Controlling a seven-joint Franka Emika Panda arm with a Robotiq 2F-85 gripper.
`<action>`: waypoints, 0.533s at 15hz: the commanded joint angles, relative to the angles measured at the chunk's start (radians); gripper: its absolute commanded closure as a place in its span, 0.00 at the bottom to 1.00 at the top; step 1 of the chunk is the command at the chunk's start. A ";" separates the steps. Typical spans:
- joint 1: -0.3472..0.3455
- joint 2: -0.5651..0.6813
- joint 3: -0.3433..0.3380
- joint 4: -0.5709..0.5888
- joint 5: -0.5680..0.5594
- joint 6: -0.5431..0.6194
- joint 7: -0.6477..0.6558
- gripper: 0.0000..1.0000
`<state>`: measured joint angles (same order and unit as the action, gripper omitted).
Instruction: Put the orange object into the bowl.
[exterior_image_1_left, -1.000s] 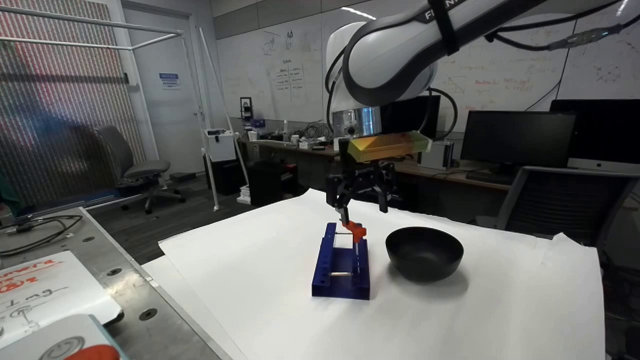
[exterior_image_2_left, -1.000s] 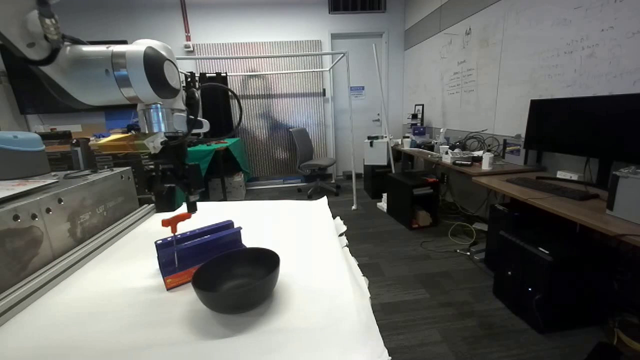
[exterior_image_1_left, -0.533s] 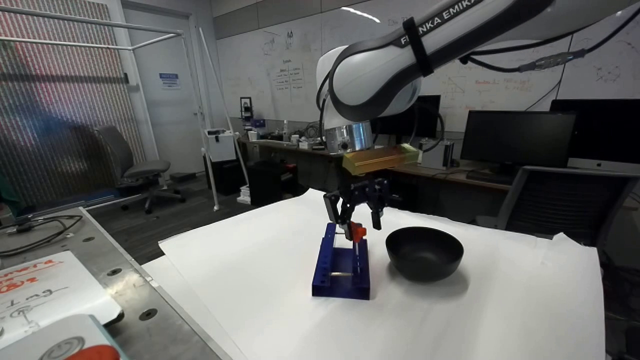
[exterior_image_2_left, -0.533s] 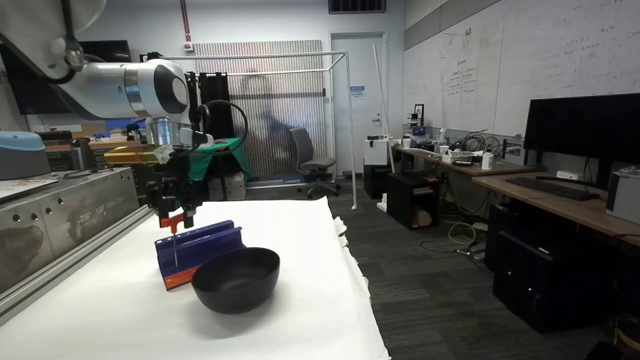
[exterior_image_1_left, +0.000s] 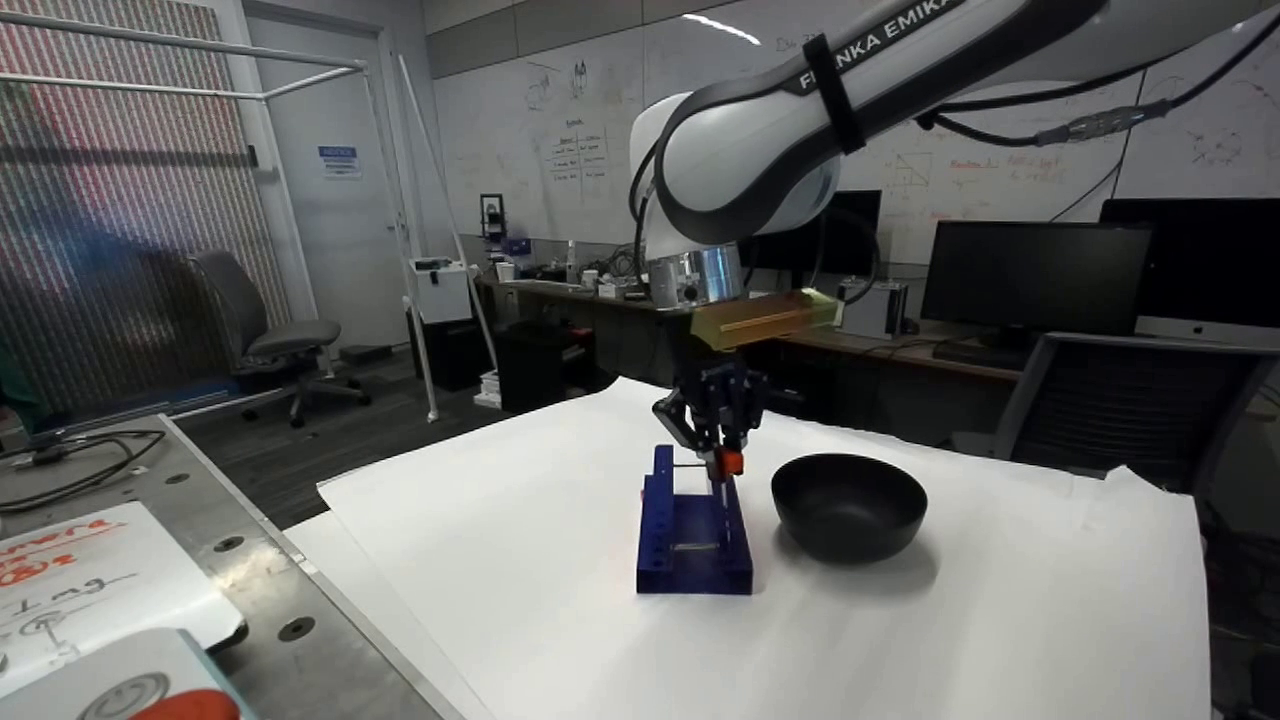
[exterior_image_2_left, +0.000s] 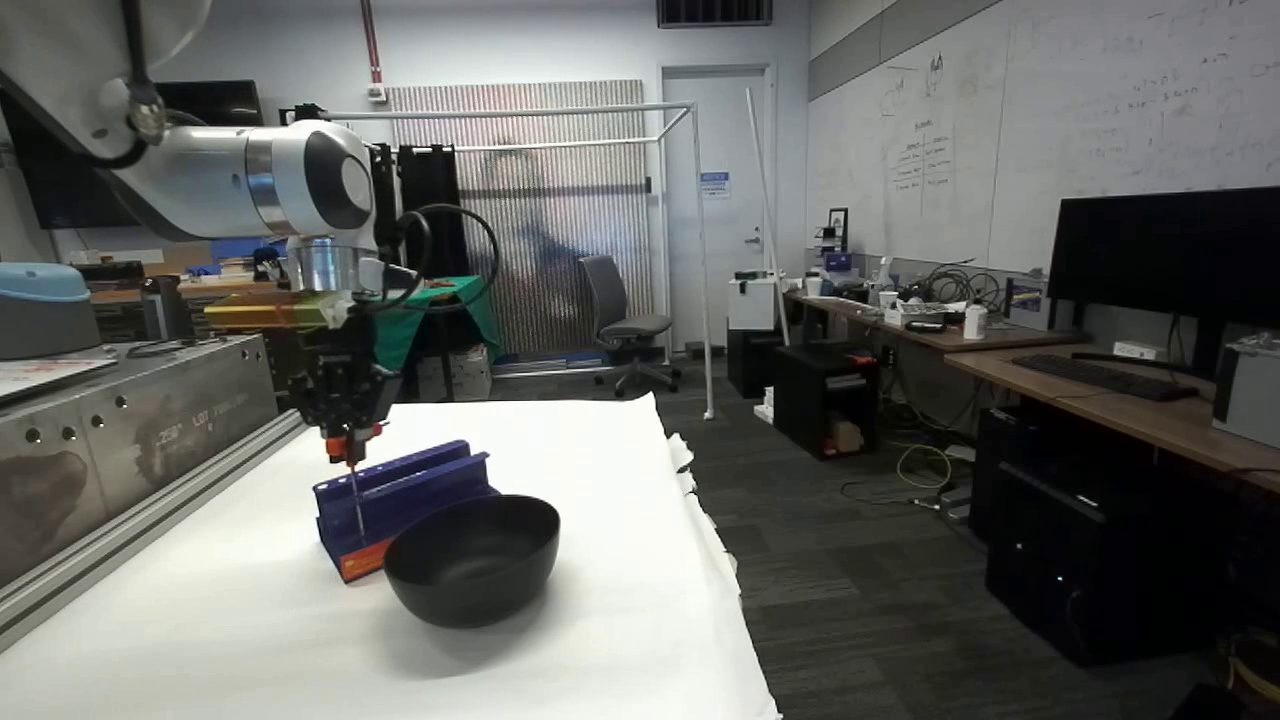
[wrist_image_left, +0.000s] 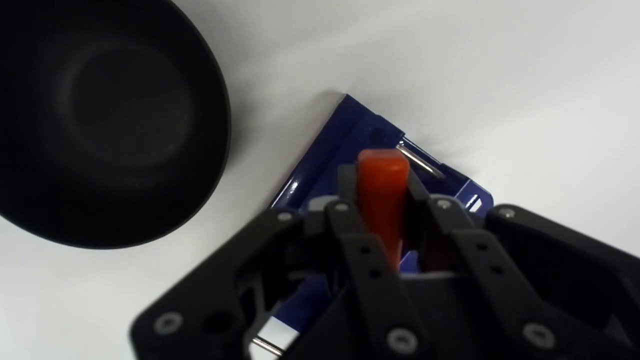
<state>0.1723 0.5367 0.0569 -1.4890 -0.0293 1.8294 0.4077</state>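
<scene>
Wrist view: black gripper (wrist_image_left: 381, 182) over one end of the rack (wrist_image_left: 350, 125), its fingers clenched around the orange tool (wrist_image_left: 384, 200), whose smooth, blocky handle fills the gap between them. In an exterior view the tool's thin metal shaft (exterior_image_2_left: 357, 505) points down, nearly upright, along the rack's wall; whether its tip sits in a hole cannot be told. The rack is dark blue and glossy, a long trough between two raised walls, with small round holes along one and bright metal rods across it. Beside the rack, apart from it, stands the bowl (wrist_image_left: 127, 105): round, matte black, smooth-walled, its inner bottom a dull flat disc. Under the rack spreads a white sheet (exterior_image_1_left: 500, 580), paper-like and lightly creased. Above both gripper and rack sits an amber, see-through block (exterior_image_1_left: 765, 320) with straight edges.
</scene>
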 joint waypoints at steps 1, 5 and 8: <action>0.003 -0.079 0.005 -0.047 0.011 -0.035 -0.072 0.86; 0.003 -0.220 0.015 -0.116 0.017 -0.095 -0.094 0.85; 0.005 -0.319 0.015 -0.143 0.005 -0.177 -0.043 0.85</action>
<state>0.1740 0.3472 0.0748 -1.5570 -0.0288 1.7151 0.3357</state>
